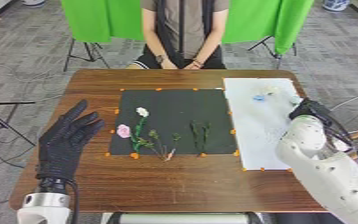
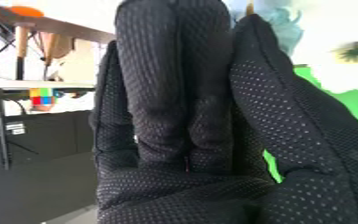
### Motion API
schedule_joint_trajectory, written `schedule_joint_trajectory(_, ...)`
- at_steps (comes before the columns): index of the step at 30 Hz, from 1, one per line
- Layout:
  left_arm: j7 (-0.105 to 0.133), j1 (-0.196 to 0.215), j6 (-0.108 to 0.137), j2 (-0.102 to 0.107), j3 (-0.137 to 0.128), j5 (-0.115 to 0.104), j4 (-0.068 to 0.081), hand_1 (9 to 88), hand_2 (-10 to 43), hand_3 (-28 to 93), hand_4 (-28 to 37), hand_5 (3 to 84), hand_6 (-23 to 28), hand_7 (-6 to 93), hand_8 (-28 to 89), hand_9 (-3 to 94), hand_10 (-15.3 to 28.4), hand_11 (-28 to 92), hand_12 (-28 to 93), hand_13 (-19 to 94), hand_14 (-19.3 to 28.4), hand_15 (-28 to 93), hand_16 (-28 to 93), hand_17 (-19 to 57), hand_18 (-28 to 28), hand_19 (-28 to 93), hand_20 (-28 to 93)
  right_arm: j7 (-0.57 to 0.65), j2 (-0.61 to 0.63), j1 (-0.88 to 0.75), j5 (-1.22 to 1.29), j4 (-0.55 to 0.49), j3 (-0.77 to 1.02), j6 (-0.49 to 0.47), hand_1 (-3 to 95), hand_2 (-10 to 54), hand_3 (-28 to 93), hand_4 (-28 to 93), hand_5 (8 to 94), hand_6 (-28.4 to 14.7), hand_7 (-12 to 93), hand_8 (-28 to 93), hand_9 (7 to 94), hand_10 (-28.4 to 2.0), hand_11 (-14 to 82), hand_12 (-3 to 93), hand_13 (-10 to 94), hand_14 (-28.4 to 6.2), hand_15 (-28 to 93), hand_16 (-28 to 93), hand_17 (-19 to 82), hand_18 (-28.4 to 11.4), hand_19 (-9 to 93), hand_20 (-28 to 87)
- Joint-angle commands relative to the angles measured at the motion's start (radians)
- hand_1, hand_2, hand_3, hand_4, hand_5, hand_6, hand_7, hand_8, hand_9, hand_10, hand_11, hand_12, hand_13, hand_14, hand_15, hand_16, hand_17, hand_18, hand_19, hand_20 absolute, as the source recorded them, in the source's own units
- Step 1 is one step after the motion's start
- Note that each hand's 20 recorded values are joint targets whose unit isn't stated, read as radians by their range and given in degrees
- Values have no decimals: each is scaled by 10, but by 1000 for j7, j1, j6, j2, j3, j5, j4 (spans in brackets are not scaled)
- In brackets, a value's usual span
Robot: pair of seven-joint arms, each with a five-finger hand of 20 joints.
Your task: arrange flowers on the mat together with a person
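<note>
Nearest is the right hand (image 1: 312, 108), by the worktop's (image 1: 184, 190) right edge, fingers straight and close together, thumb upright beside them; the left hand (image 1: 62, 142) is over the left side, fingers loosely spread. Between them, a white flower (image 1: 143, 111), a pink flower (image 1: 124, 131) near the left edge and green sprigs (image 1: 200, 134) lie on the dark mat (image 1: 171, 117).

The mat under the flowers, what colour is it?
The mat is a dark, nearly black grey, seen best in the head view.
</note>
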Motion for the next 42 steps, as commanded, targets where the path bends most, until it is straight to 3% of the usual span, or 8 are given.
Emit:
schedule_joint_trajectory(1, 15, 9, -7, 6, 0, -3, -5, 214, 82, 774, -283, 378, 106, 112, -88, 380, 222, 266, 105, 285, 284, 529, -110, -54, 259, 665, -55, -1, -55, -80, -116, -76, -42, 109, 567, -95, 706, -283, 873, 21, 137, -13, 937, -74, 199, 255, 845, -51, 443, 232, 281, -176, 821, -13)
schedule_joint_trajectory(8, 7, 6, -21, 7, -5, 10, -5, 214, 81, 773, -283, 378, 106, 112, -87, 380, 222, 265, 105, 285, 284, 529, -111, -54, 259, 665, -56, -16, -91, -92, -224, -208, -15, 177, 563, -95, 725, -283, 889, 16, 139, -13, 937, -80, 230, 247, 858, -54, 462, 230, 286, -186, 841, -10)
schedule_joint_trajectory(18, -10, 16, -53, 3, -27, 42, -19, 214, 79, 773, -283, 378, 106, 111, -88, 380, 222, 264, 106, 285, 284, 528, -110, -53, 262, 672, -54, -129, -179, -51, -179, -336, -48, 165, 567, -95, 729, -283, 894, 9, 136, -11, 937, -83, 242, 240, 860, -57, 471, 224, 289, -188, 850, -14)
schedule_joint_trajectory(22, -11, 17, -60, 5, -31, 49, -28, 214, 78, 771, -283, 377, 104, 110, -87, 380, 221, 264, 106, 285, 284, 528, -110, -52, 262, 676, -53, -205, -262, 4, -136, -310, -143, 143, 569, -95, 727, -283, 894, 8, 135, -9, 937, -83, 240, 242, 859, -59, 473, 222, 288, -188, 851, -16)
schedule_joint_trajectory(27, -38, -15, -112, -6, -33, 83, -24, 214, 74, 772, -283, 385, 99, 108, -88, 383, 219, 262, 106, 285, 284, 527, -109, -50, 262, 681, -53, -300, -384, 77, -110, -219, -275, 109, 568, -95, 731, -283, 894, 8, 135, -7, 937, -85, 241, 241, 855, -62, 478, 222, 285, -186, 852, -19)
schedule_joint_trajectory(35, -48, -48, -124, -1, -20, 75, -17, 223, 69, 768, -283, 400, 90, 95, -86, 406, 209, 249, 107, 290, 284, 527, -107, -46, 268, 695, -52, -370, -484, 128, -75, -105, -372, 35, 565, -95, 727, -283, 889, 9, 133, -4, 937, -85, 246, 241, 851, -65, 487, 214, 278, -181, 851, -23)
schedule_joint_trajectory(40, -29, -53, -138, 7, -13, 18, -14, 223, 68, 769, -283, 395, 96, 96, -83, 395, 216, 253, 110, 290, 284, 527, -108, -46, 269, 700, -55, -406, -523, 125, -87, -74, -380, -25, 561, -95, 724, -283, 883, 14, 131, -5, 937, -84, 247, 243, 840, -66, 498, 212, 269, -180, 850, -25)
schedule_joint_trajectory(42, -28, -54, -133, 12, -11, 18, -16, 223, 68, 767, -283, 394, 97, 97, -83, 394, 217, 255, 110, 291, 284, 527, -108, -46, 269, 701, -57, -413, -526, 131, -95, -72, -390, -61, 555, -95, 717, -283, 876, 19, 128, -9, 937, -84, 246, 242, 833, -69, 512, 194, 265, -180, 848, -23)
